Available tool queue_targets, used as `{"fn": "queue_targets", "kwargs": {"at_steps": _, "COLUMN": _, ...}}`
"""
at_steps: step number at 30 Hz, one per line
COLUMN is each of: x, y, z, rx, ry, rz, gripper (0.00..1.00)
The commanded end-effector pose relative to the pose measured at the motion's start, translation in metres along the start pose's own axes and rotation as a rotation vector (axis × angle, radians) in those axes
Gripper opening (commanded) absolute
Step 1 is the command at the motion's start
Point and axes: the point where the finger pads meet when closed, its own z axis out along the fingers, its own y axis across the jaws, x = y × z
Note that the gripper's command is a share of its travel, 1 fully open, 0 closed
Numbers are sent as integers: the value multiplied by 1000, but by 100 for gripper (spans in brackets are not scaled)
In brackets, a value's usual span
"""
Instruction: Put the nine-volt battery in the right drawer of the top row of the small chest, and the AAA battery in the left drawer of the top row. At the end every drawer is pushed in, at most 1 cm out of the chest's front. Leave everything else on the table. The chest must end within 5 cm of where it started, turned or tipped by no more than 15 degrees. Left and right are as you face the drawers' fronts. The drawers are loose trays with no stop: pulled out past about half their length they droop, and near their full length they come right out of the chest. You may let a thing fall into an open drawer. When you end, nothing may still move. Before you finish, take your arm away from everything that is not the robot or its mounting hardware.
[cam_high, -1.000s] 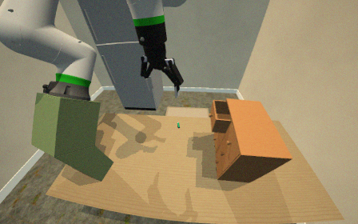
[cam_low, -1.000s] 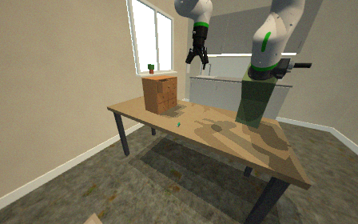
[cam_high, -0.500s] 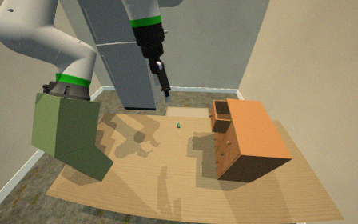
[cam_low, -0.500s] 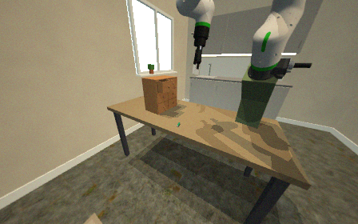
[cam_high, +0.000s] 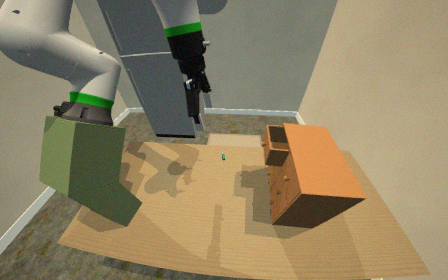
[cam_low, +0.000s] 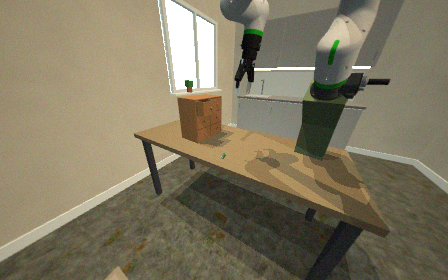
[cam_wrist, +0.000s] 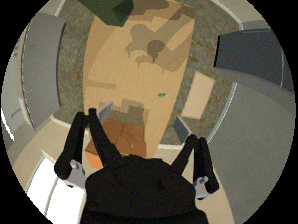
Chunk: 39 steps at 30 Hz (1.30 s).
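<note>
The small orange-brown chest stands at the table's right side, its drawer fronts facing the table's middle. One top-row drawer, at the chest's far end, is pulled out; I cannot see inside it. A small green AAA battery lies on the table, left of that drawer and apart from it. It also shows in the exterior view and the wrist view. I see no nine-volt battery. My gripper hangs high above the table's far side, open and empty, well above the battery and the chest.
The arm's green base block stands on the table's left part. A grey cabinet rises behind the table's far edge. A wall runs close behind the chest. A small potted plant sits on the window sill.
</note>
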Motion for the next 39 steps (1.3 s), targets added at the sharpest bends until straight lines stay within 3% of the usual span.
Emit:
{"fn": "queue_targets", "kwargs": {"at_steps": 1, "x": -6, "y": 0, "z": 8, "rx": 25, "ry": -78, "rz": 19, "gripper": 100}}
{"fn": "queue_targets", "kwargs": {"at_steps": 10, "x": -26, "y": -1, "z": 32, "rx": 28, "ry": -344, "rz": 16, "gripper": 100}}
{"fn": "queue_targets", "kwargs": {"at_steps": 12, "x": -26, "y": -1, "z": 32, "rx": 28, "ry": -344, "rz": 16, "gripper": 100}}
{"fn": "queue_targets", "kwargs": {"at_steps": 20, "x": -43, "y": -2, "z": 52, "rx": 30, "ry": -573, "rz": 13, "gripper": 100}}
{"fn": "queue_targets", "kwargs": {"at_steps": 39, "x": -63, "y": -2, "z": 78, "rx": 29, "ry": -847, "rz": 9, "gripper": 100}}
